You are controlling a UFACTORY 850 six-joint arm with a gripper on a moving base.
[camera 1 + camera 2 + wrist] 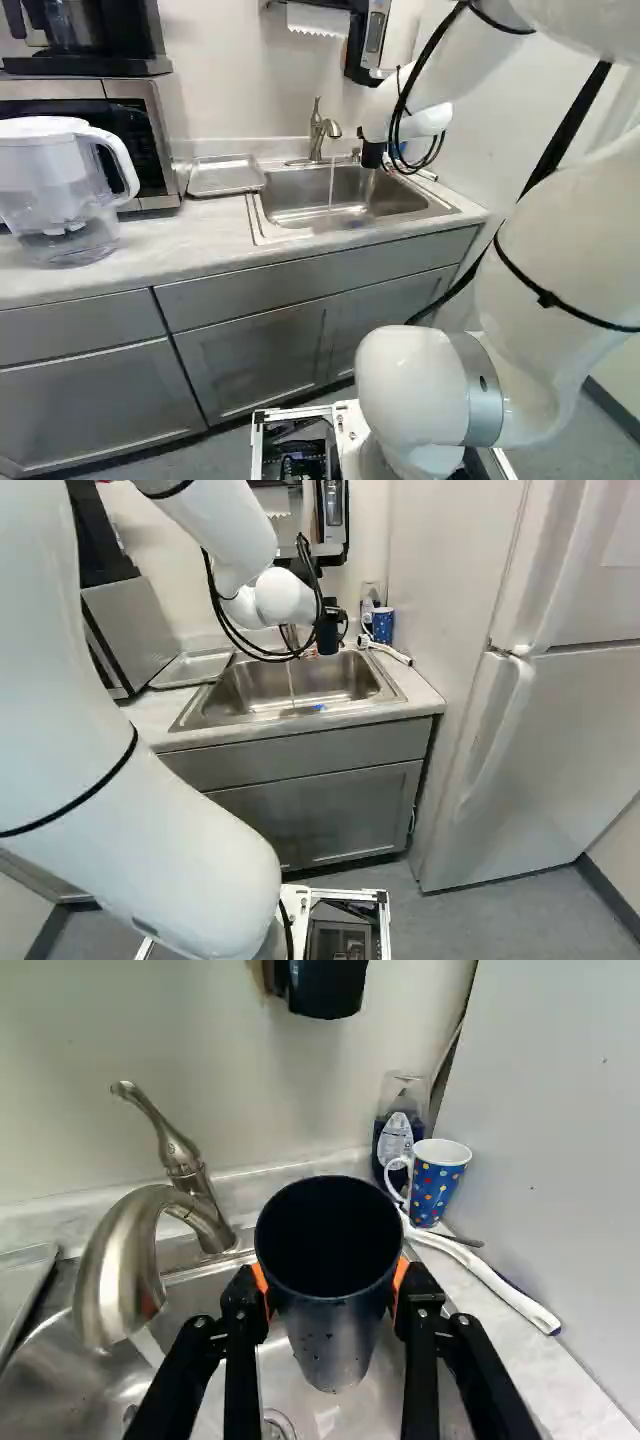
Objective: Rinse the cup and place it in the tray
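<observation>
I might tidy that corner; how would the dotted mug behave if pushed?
With its smooth, evenly round wall, the dotted mug should stay stiff. It narrows toward its base, so a push near the rim might tip it.

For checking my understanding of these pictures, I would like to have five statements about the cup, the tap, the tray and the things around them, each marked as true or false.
1. The gripper holds the dark cup over the sink. True.
2. The tap is turned off. False: water runs from it.
3. The dark cup stands in the tray. False: it is in the gripper.
4. The tray lies between the sink and the microwave. True.
5. The dotted mug lies in the sink. False: it stands on the counter.
</observation>
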